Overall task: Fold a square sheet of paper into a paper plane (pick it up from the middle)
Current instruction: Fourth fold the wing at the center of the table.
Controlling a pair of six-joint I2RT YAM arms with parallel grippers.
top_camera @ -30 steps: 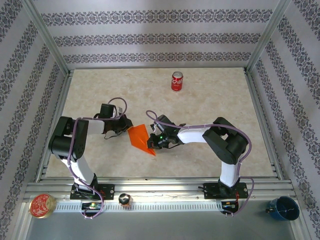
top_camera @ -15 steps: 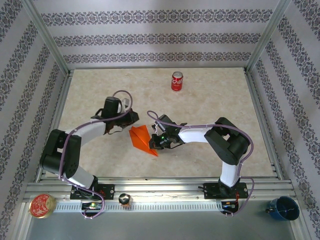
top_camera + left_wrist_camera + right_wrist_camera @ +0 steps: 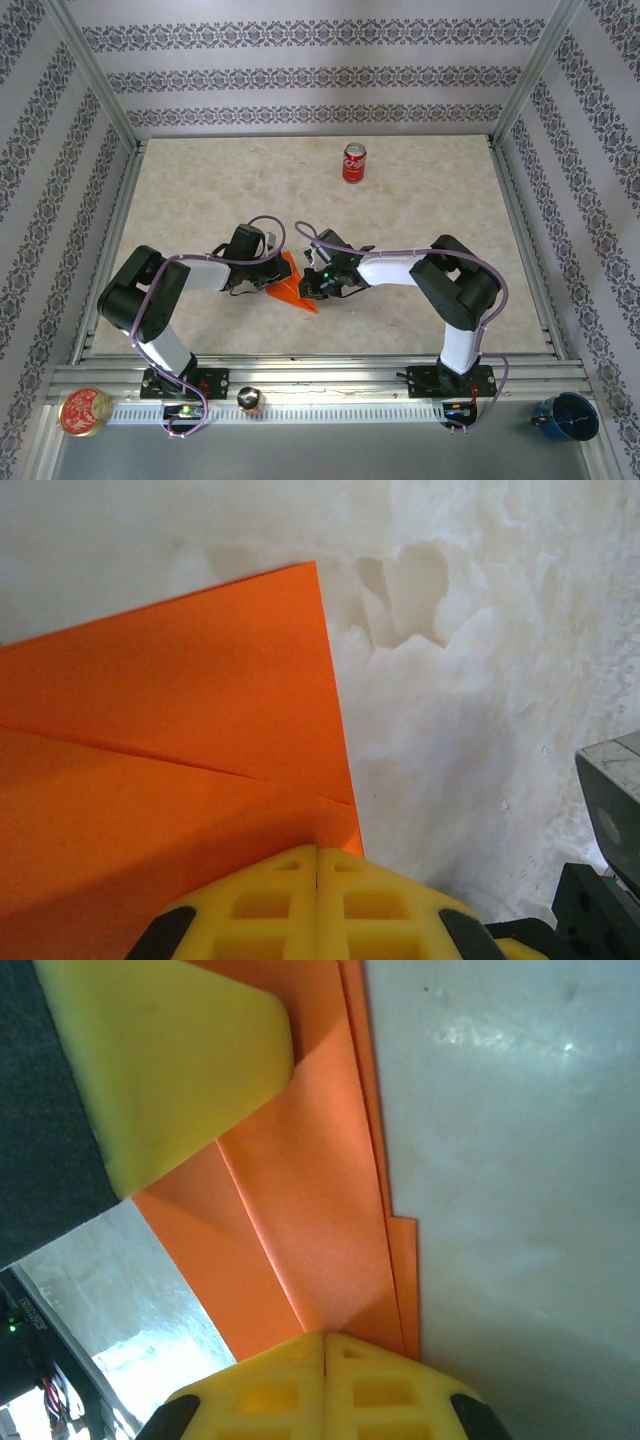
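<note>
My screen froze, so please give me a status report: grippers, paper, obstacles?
Left gripper and right gripper shut, tips on the orange paper. Paper partly folded, lying on table. Red can far off, clear.

Bright, even overhead light fills the top view, leaving soft, short shadows on the desk [image 3: 420,230]; the corner posts [image 3: 98,80] lean outward at the edges. In the left wrist view the desk is washed nearly white, and the left fingers [image 3: 250,910] shade the orange paper [image 3: 180,710]. The right wrist view shows small glare spots.
</note>
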